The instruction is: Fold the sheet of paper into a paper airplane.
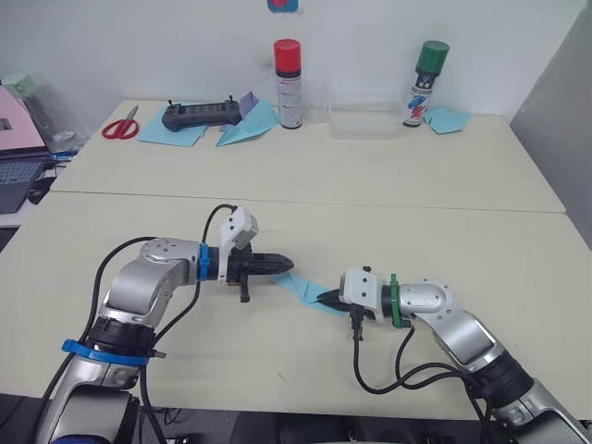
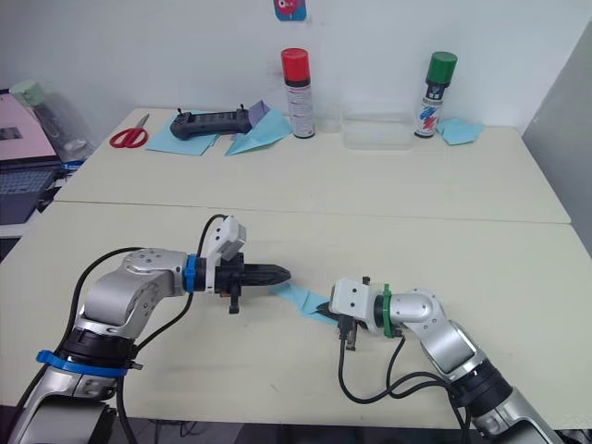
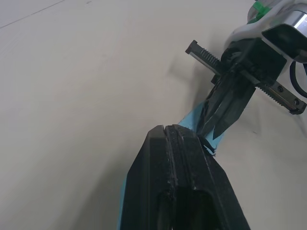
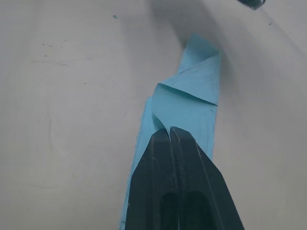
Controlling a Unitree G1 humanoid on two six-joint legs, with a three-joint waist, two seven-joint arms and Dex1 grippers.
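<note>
Mid-fold: only the right pincer (image 1: 324, 299) seems clamped on the sheet of paper (image 4: 184, 103), a narrow wedge; next, press the crease flat on the counter (image 1: 416, 213).

White wall (image 1: 370, 37) behind; two cream tables (image 1: 370, 176) butted together.

Sheet of paper (image 4: 184, 103): you see its near end hidden beneath the right gripper (image 4: 170, 132).
Laptop (image 1: 17, 176): cut off at left edge.

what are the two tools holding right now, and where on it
Only the right tool holds the sheet of paper, folded into a narrow strip: the left tool is shut on nothing, the right tool on a folded flap near the middle.
</note>
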